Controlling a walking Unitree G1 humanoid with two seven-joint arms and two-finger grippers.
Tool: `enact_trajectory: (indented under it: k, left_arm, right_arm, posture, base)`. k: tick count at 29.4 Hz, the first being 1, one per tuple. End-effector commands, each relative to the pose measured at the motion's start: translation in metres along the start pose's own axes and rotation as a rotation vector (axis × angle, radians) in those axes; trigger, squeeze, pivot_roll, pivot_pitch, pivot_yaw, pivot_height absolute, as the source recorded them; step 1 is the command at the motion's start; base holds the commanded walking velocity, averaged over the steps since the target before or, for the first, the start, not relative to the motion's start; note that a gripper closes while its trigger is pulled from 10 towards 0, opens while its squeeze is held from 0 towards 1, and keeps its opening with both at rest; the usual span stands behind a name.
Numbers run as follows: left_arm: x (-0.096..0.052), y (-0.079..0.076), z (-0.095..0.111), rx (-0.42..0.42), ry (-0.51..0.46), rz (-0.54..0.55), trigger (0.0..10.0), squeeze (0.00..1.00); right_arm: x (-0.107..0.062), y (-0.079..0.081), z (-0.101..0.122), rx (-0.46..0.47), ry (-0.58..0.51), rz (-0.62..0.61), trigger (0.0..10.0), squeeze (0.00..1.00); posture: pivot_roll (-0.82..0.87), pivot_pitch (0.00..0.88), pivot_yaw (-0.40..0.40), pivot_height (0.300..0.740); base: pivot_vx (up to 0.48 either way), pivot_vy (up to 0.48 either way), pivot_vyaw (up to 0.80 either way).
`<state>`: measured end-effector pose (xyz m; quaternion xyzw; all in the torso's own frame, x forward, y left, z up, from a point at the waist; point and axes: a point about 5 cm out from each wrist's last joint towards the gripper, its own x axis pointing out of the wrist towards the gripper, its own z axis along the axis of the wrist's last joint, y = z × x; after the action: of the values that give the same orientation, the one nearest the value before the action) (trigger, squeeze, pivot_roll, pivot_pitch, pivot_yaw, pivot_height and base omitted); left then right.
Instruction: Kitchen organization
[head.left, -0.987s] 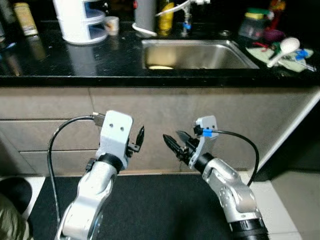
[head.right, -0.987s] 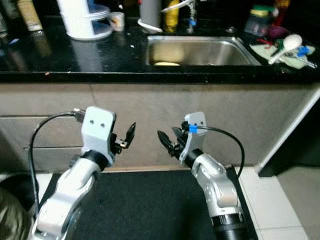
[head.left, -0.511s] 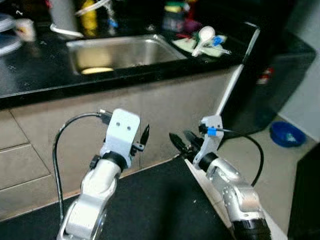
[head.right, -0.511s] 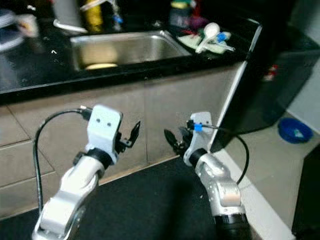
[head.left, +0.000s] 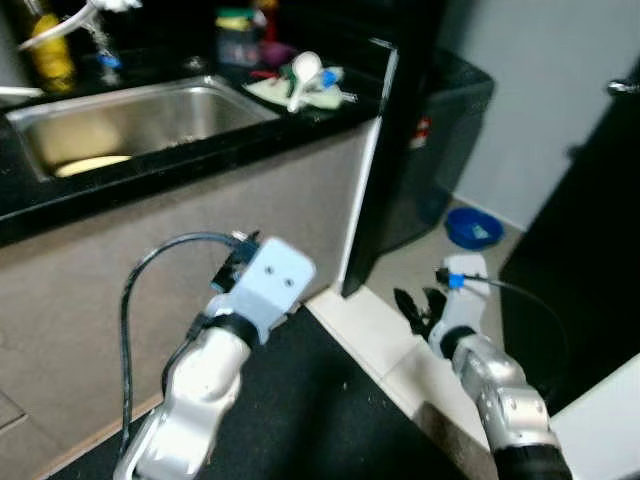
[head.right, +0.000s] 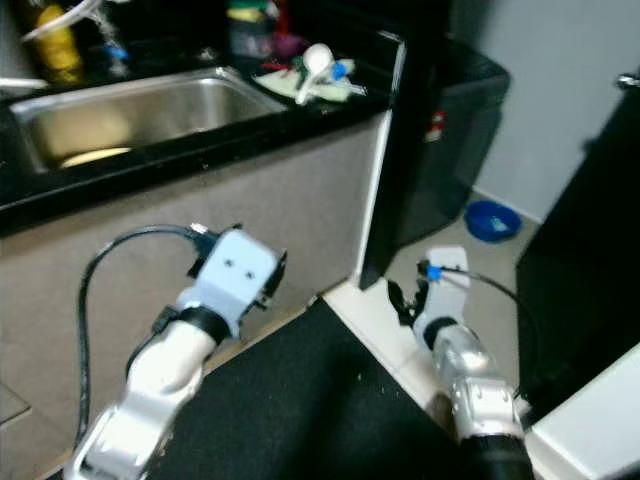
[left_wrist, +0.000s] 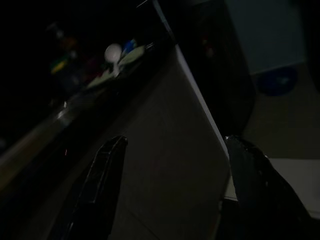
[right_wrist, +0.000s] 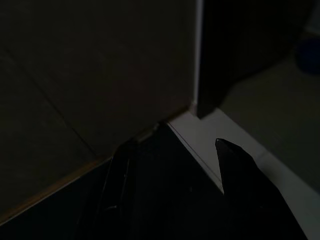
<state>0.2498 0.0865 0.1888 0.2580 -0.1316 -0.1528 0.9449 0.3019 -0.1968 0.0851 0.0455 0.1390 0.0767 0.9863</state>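
A steel sink is set in the black counter at the upper left, with a pale flat item lying in it. At the counter's end a white ladle rests on a green cloth, beside a green-lidded jar. My left gripper is open and empty, held low before the grey cabinet front. My right gripper is also open and empty, over the pale floor near the cabinet's corner.
A black mat lies on the floor below my arms. A tall black unit stands just past the counter's end. A blue bowl sits on the floor beyond it. A dark door is at the right.
The whole view has swung to the right, so the sink now sits at the left and the floor and door have come in. Both arms have moved and turned their grippers, fingers still apart.
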Motion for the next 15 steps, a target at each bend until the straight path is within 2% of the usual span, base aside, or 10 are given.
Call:
enact_trajectory:
  k: [1,4,6,7,10,15]
  left_arm:
    - [-0.001,-0.004,-0.002,0.043,0.001,-0.021,10.0,0.00]
    - [-0.001,-0.006,-0.004,0.064,0.001,-0.022,10.0,0.00]
    - [0.000,-0.010,-0.003,0.125,-0.015,-0.032,10.0,0.00]
    - [0.000,-0.010,-0.003,0.125,-0.015,-0.032,10.0,0.00]
    - [0.002,-0.012,-0.001,0.243,-0.035,-0.033,10.0,0.00]
    - [0.000,-0.014,0.001,0.350,-0.055,-0.010,10.0,0.00]
  right_arm:
    - [0.000,-0.003,-0.002,-0.013,0.001,-0.012,10.0,0.00]
    - [-0.001,-0.006,-0.007,-0.023,0.015,-0.025,10.0,0.00]
    - [-0.003,-0.013,-0.022,-0.035,0.057,-0.049,10.0,0.00]
    - [-0.003,-0.013,-0.022,-0.035,0.057,-0.049,10.0,0.00]
    - [-0.012,-0.026,-0.051,-0.056,0.143,-0.100,10.0,0.00]
    - [-0.023,-0.034,-0.071,-0.079,0.202,-0.123,10.0,0.00]
  posture:
    - [0.00,0.000,-0.035,0.740]
    - [0.01,0.000,-0.036,0.740]
    - [0.01,0.000,-0.039,0.740]
    - [0.01,0.000,-0.039,0.740]
    - [0.01,0.000,-0.043,0.740]
    - [0.01,0.000,-0.042,0.740]
  base:
    - [0.000,0.000,-0.80]
    - [0.000,0.000,-0.80]
    - [0.000,0.000,-0.80]
    - [0.000,0.000,-0.80]
    - [0.000,0.000,-0.80]
    - [0.000,0.000,-0.80]
